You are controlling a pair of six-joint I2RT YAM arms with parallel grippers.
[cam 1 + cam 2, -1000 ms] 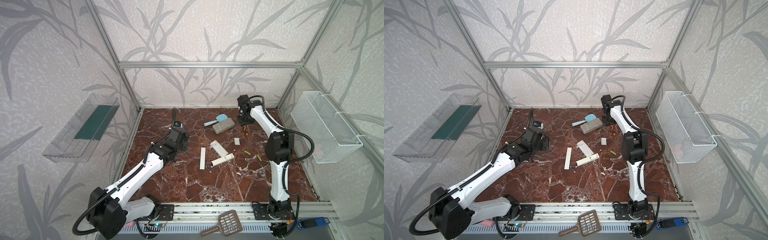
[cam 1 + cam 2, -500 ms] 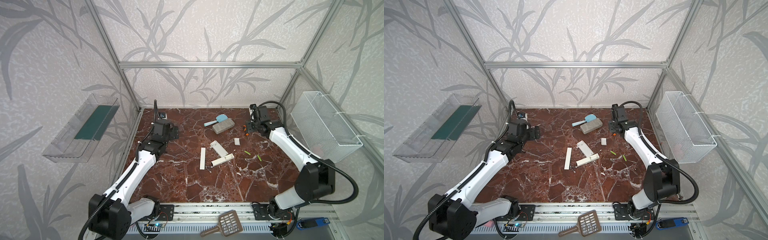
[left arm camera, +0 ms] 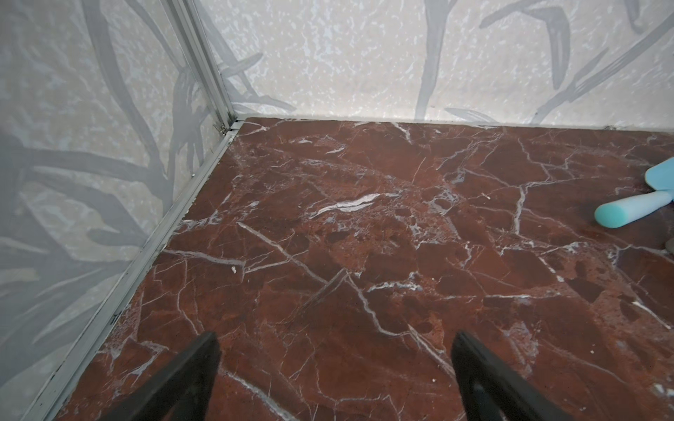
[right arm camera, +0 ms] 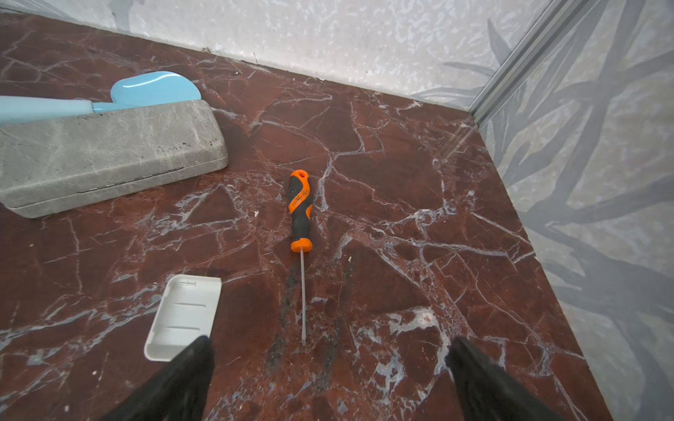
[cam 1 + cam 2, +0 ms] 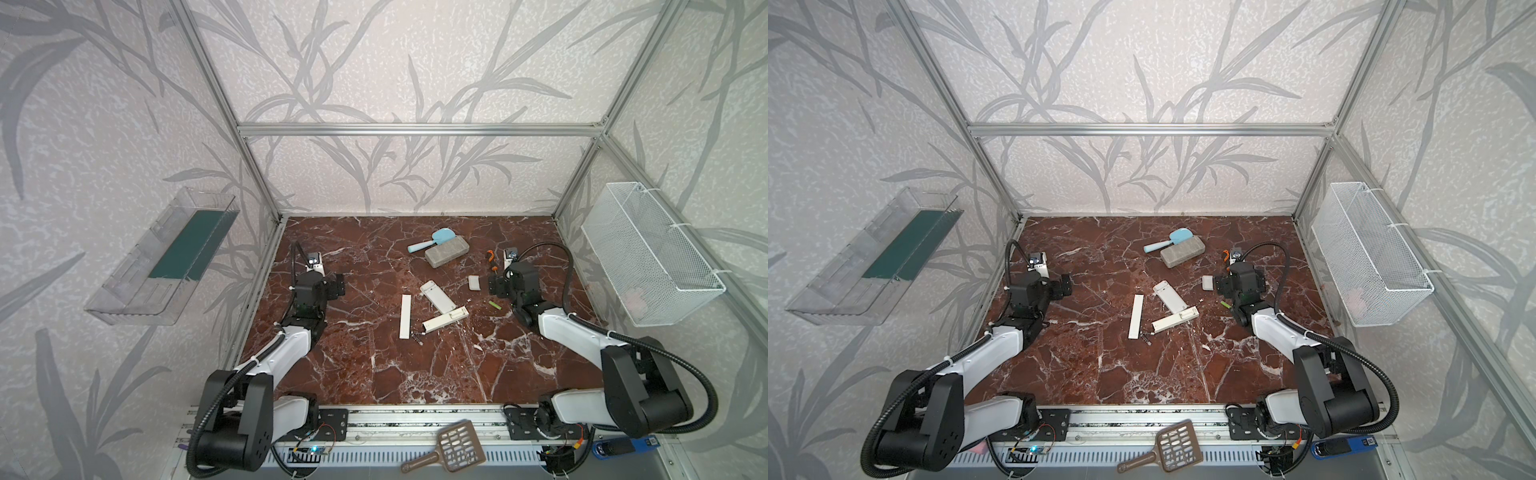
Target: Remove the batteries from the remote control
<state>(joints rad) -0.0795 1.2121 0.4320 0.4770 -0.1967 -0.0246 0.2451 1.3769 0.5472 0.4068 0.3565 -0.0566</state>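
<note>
Battery (image 5: 494, 305), lime green, lay loose toward the right edge of the tabletop (image 5: 374, 374), beside the right claw (image 4: 330, 346); that and the left claw (image 3: 335, 335) gaped wide, empty. A nudge could roll it away.

Left arm (image 5: 286, 351) reaches along the left side; left hand (image 5: 337, 286) empty, fingers (image 3: 193, 368) spread wide. Right arm (image 5: 569, 332) reaches along the right side; right hand (image 5: 495, 286) likewise empty, spread wide.
</note>
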